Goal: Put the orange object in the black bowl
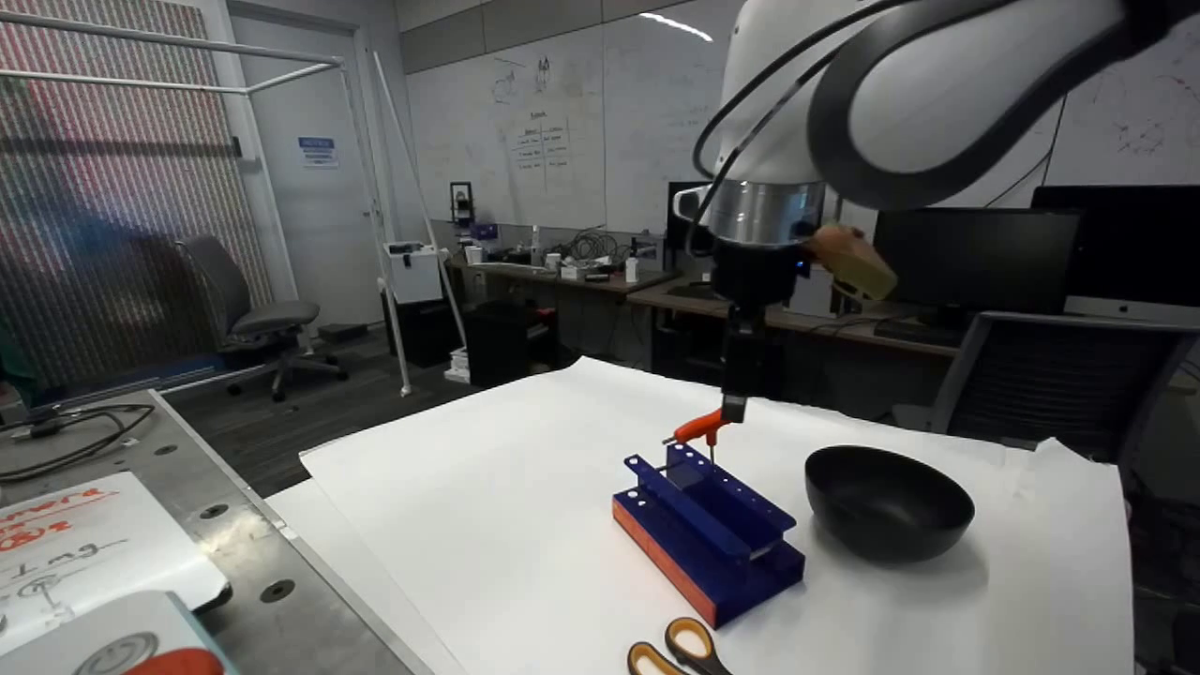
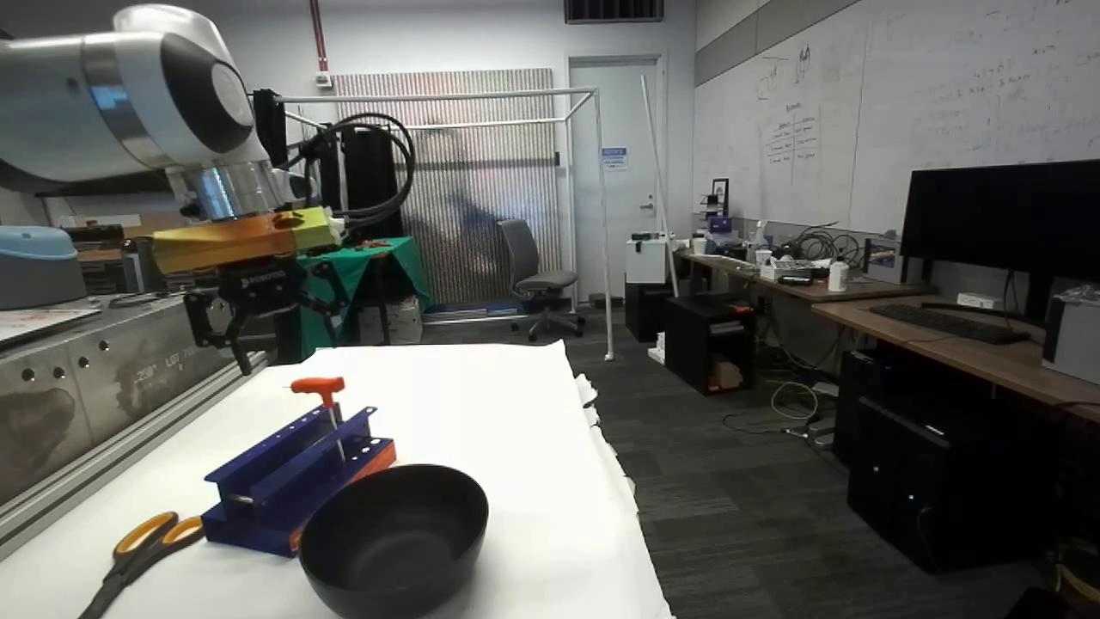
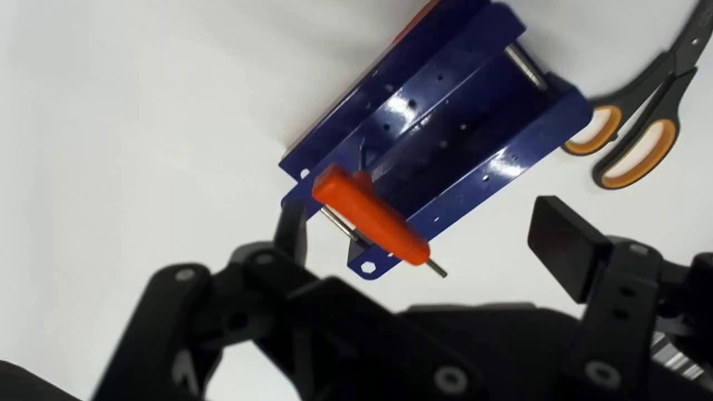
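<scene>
The orange object is the red-orange handle of a T-shaped hex key (image 1: 698,427), which stands upright in one end of the blue rack (image 1: 710,561). The handle also shows in an exterior view (image 2: 318,386) and in the wrist view (image 3: 370,214). My gripper (image 2: 289,342) is open and empty, pointing down above the rack end. In the wrist view, the handle lies below and between the spread fingers (image 3: 429,239), nearer the left finger; no contact shows. The wide black bowl (image 1: 886,516) sits beside the rack in both exterior views (image 2: 395,546). It is out of the wrist view.
Scissors with orange loops (image 3: 635,133) lie by the rack's far end from the hex key. The rack, bowl and scissors sit on a white-covered table (image 1: 487,506). A metal bench (image 1: 244,525) runs along one table side. Office chairs and desks stand beyond.
</scene>
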Tool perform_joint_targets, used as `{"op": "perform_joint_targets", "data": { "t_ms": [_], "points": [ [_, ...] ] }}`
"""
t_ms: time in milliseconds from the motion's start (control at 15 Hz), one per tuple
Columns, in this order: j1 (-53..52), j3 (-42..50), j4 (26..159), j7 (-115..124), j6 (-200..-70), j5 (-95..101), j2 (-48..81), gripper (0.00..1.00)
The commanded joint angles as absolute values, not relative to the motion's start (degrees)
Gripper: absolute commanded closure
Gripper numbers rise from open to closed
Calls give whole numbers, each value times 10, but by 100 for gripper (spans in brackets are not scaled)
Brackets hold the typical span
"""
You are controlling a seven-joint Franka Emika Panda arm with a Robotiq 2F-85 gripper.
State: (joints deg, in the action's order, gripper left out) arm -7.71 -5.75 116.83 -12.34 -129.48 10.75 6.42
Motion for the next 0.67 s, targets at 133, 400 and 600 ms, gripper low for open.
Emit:
{"op": "perform_joint_targets", "data": {
  "t_ms": [133, 400, 600],
  "points": [
    [-72, -61, 998, -168, -1234, 111, 196, 0],
    [-62, -61, 952, -211, -1160, 107, 223, 0],
    [-54, -63, 945, -245, -1143, 106, 231, 0]
  ]
}}
